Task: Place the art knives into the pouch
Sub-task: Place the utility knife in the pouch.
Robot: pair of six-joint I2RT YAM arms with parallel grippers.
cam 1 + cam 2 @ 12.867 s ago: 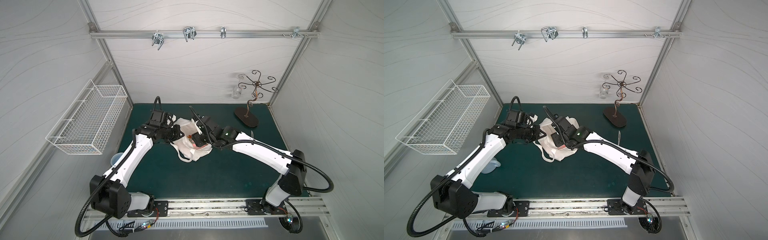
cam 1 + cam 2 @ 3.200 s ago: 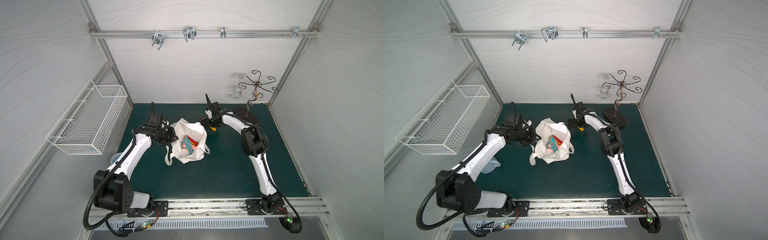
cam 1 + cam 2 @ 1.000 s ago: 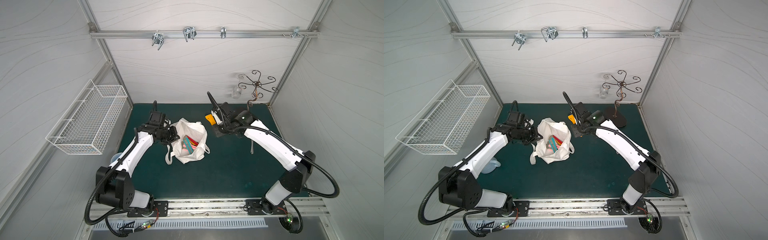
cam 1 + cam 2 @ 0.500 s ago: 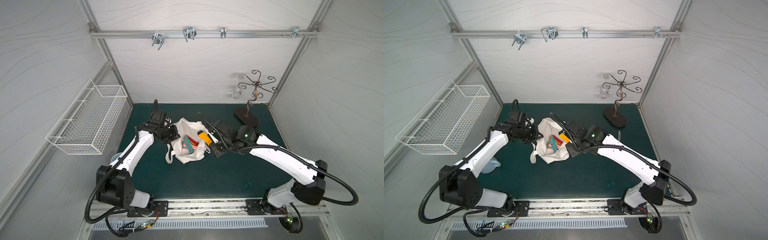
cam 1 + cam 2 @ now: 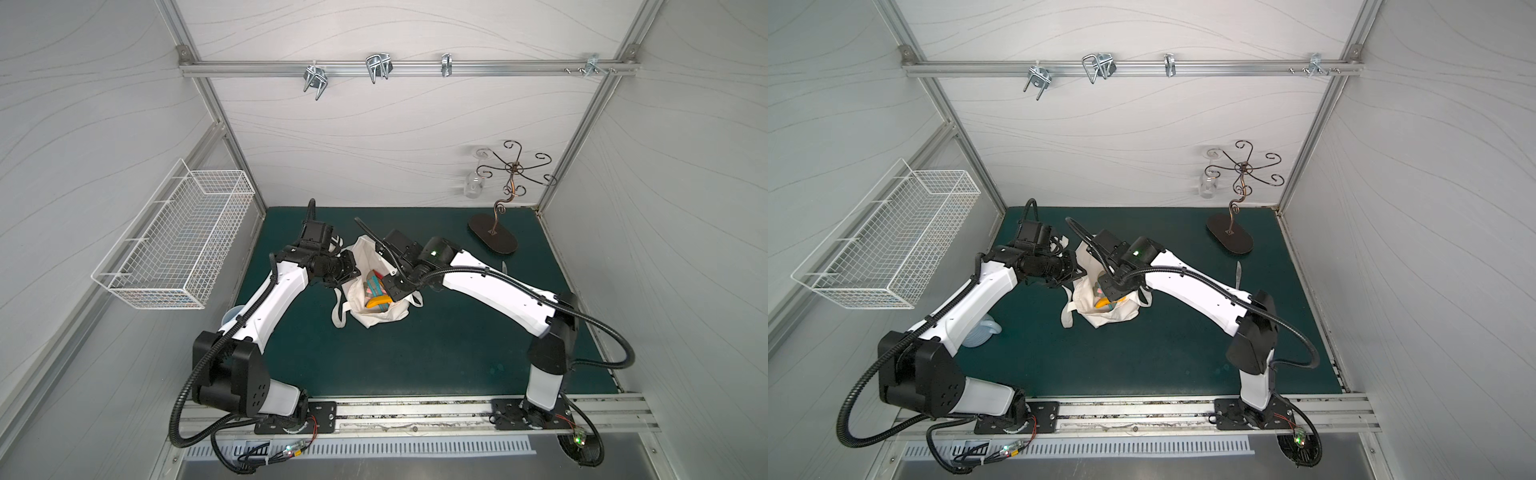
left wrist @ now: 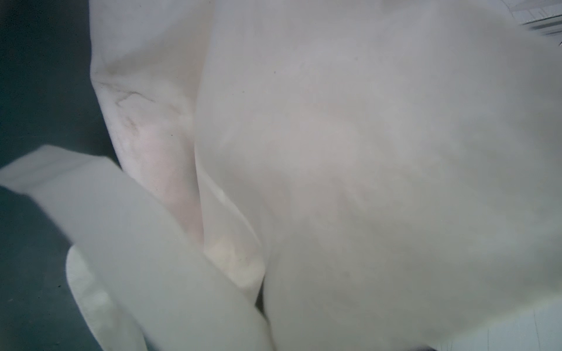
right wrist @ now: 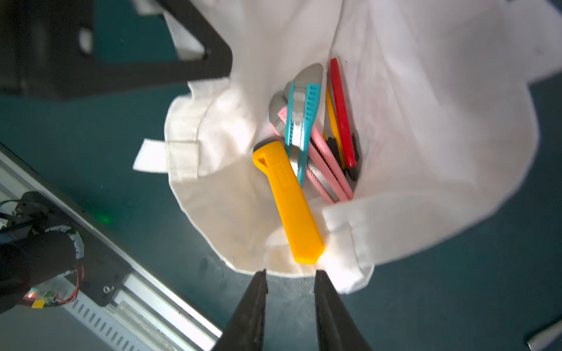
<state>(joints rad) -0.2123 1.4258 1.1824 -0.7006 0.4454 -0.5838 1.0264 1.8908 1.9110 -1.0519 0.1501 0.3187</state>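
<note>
yellow art knife (image 7: 289, 203) lies inside the pouch (image 7: 425, 152), straight ahead of the right gripper (image 7: 290, 273). long axis runs away from the fingertips, slightly skewed. near end sits just past the rim, almost in line with the gap between the fingers, and far end butts the other cutters. right jaws stand apart with nothing between them. tips hang just outside the rim over the green mat (image 7: 91, 136), not touching the knife. right arm is the nearer one by far

left gripper (image 5: 349, 276) is closed at the rim on the far side from the right tool. looks like it pinches the cloth to hold the mouth open, but its wrist view is all white fabric so i can't confirm the bite

beyond the yellow one in the pouch: teal cutter (image 7: 304, 121), pink cutters (image 7: 322, 164), red cutter (image 7: 342, 112), thin yellow cutter (image 7: 330, 115) tucked between

my read: placement is done, next is a straight back-off of the right arm. risk is snagging the rim or the strap (image 7: 352, 243) right by the tips
</note>
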